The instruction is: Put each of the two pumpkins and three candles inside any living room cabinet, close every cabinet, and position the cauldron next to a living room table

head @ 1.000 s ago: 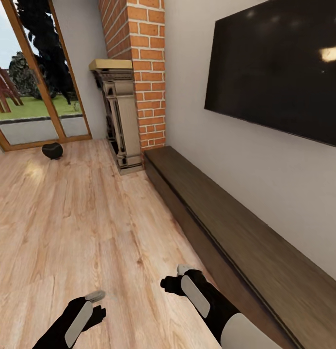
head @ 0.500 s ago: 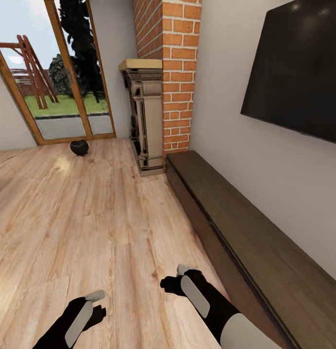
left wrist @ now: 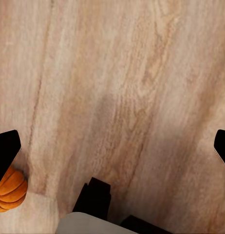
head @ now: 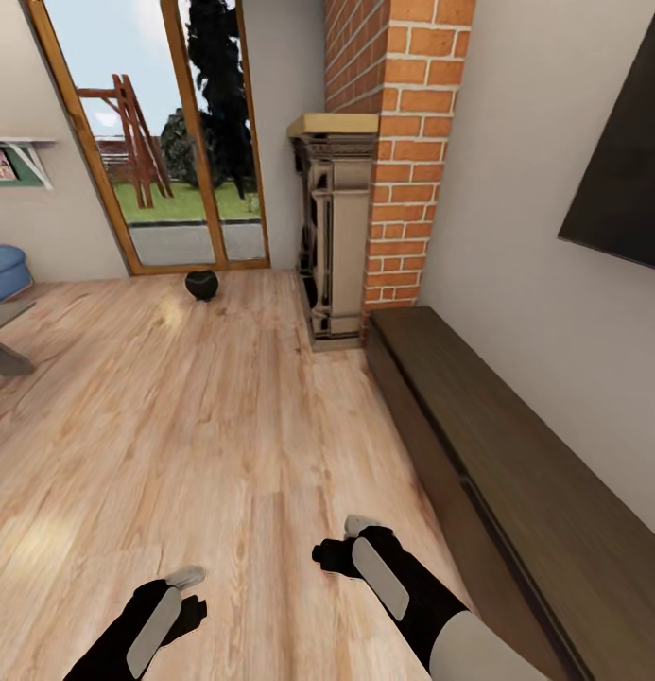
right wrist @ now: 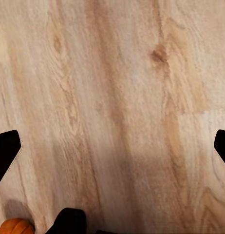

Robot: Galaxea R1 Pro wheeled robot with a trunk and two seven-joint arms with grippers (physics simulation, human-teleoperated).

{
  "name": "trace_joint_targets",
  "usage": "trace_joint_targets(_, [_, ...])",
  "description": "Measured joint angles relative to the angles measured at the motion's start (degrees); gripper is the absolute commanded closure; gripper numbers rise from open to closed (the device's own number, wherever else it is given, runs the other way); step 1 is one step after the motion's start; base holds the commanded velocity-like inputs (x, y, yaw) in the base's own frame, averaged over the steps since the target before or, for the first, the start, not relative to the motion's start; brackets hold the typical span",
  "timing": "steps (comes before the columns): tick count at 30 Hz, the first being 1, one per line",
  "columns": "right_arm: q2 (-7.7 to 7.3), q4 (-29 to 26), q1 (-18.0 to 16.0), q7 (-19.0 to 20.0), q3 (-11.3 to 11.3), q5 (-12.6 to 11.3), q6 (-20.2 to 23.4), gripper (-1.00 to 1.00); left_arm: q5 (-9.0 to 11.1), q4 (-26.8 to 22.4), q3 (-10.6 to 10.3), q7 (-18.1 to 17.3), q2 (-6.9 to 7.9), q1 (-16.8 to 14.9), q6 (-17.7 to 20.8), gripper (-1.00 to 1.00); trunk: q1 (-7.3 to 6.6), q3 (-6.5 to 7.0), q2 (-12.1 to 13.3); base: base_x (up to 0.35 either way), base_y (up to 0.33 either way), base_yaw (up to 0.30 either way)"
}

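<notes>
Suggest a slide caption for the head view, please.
Both grippers open over wooden floor; cauldron by the glass door, closed cabinet along the wall.

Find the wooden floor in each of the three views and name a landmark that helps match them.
Head view: the wooden floor runs forward from the glass door, left of the cabinet.
Left wrist view: it lies beyond the left gripper, a pumpkin at the edge.
Right wrist view: likewise beyond the right gripper, pumpkin at the corner.
Shared landmark: the pale plank grain.

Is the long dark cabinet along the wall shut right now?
Looks shut: the cabinet front runs flush, no drawer pulled out or pale lining showing.
</notes>
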Motion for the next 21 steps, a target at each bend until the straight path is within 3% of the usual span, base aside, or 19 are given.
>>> trace_joint_targets(15, [0.00,0.00,0.00,-0.03,-0.01,0.15,-0.17,-1.00,0.02,0.35,0.00,-0.02,0.00,0.00,-0.01,-1.00,0.00,0.00,0.00,0.323,-0.006,0.291])
trace_joint_targets(21, [-0.07,0.00,0.08,-0.07,1.06,0.71,-3.72,-1.00,0.04,0.35,-0.01,-0.08,0.00,0.00,-0.01,-1.00,0.00,0.00,0.00,0.329,0.000,0.291])
